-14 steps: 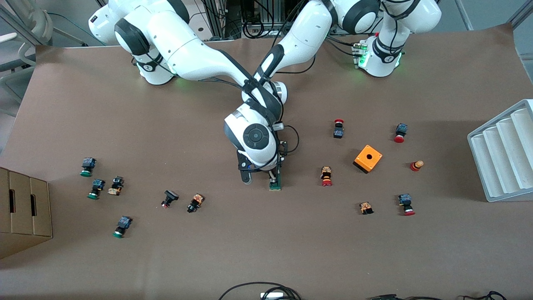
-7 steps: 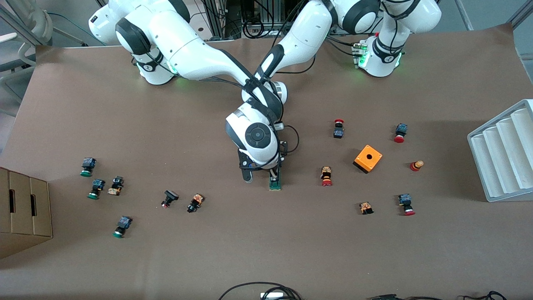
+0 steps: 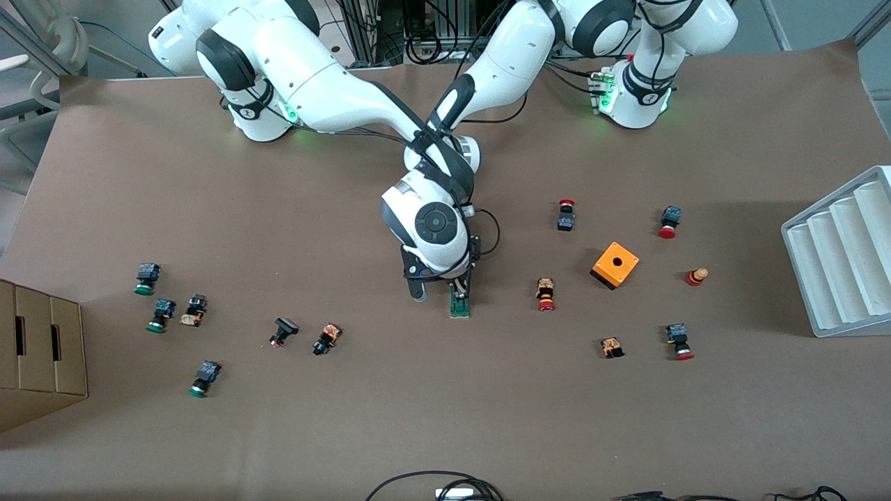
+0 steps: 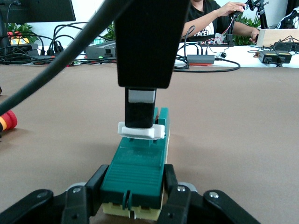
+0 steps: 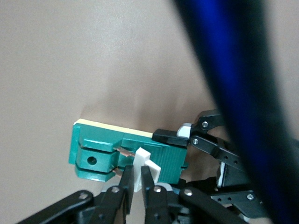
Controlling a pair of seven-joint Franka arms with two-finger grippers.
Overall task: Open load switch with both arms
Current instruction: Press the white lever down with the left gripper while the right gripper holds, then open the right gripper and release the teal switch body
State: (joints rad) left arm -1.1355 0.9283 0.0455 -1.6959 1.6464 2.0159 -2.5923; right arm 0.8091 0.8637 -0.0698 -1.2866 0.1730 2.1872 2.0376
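The load switch [image 3: 459,307], a narrow dark-green block on a cream base, lies on the brown table at its middle. My left gripper [image 4: 135,187] is shut on one end of the block, a finger [image 4: 99,184] on each side. That gripper is hidden under the right arm in the front view. My right gripper [image 5: 138,179] comes down from above and is shut on the switch's white tab [image 5: 145,162]. The tab [image 4: 140,132] stands up from the green body [image 4: 138,163]. In the front view my right gripper [image 3: 456,287] sits just over the switch.
An orange box with a hole [image 3: 614,264] and red-capped push buttons [image 3: 546,294] lie toward the left arm's end. Green-capped buttons [image 3: 145,278] and a cardboard box [image 3: 42,355] are toward the right arm's end. A white ribbed tray [image 3: 842,254] stands at the table's edge.
The right arm's wrist has shifted a little away from the front camera while its gripper stays on the tab. The switch has barely moved and the left gripper keeps its hold.
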